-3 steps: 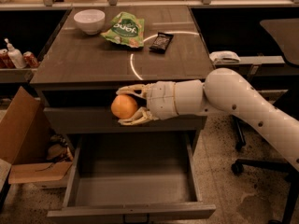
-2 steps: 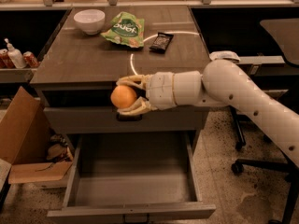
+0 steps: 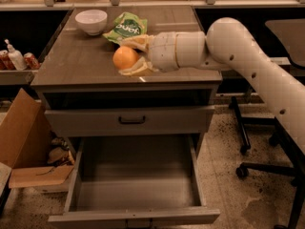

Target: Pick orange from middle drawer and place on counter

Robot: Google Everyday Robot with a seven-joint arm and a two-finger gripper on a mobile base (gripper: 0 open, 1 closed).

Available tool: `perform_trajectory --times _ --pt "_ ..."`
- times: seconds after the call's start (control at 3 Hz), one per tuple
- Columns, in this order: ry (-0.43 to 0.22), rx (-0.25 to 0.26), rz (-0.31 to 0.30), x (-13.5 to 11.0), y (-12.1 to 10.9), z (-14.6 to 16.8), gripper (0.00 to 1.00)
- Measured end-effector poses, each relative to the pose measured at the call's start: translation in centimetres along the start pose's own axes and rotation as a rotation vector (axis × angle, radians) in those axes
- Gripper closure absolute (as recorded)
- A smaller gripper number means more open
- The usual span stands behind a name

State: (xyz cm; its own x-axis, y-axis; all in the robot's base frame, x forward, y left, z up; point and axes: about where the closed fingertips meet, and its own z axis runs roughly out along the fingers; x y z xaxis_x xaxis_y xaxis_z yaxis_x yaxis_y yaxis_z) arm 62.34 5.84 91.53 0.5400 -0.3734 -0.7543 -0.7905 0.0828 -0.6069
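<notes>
Pinching orange (image 3: 125, 57), gripper (image 3: 132, 57) hangs upper centre over counter (image 3: 76, 67) (bare patch beneath); lower until touching, then release gently.

**Orange Held Over the Counter**

The orange (image 3: 125, 57) is small, round and smooth. The gripper (image 3: 128, 57) holds it between two fingers, one above and one below, just over the front part of the counter (image 3: 81, 63). The counter is flat, grey-brown wood. The middle drawer (image 3: 136, 187) stands wide open below, a deep grey tray.
</notes>
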Motion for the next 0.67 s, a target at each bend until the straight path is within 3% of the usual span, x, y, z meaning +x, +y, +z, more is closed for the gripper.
perform_trajectory --times 0.33,0.67 --pt "0.012 0.025 0.033 0.2 -3.1 0.6 1.00" --pt "0.044 0.036 0.094 1.9 -5.4 1.9 1.00"
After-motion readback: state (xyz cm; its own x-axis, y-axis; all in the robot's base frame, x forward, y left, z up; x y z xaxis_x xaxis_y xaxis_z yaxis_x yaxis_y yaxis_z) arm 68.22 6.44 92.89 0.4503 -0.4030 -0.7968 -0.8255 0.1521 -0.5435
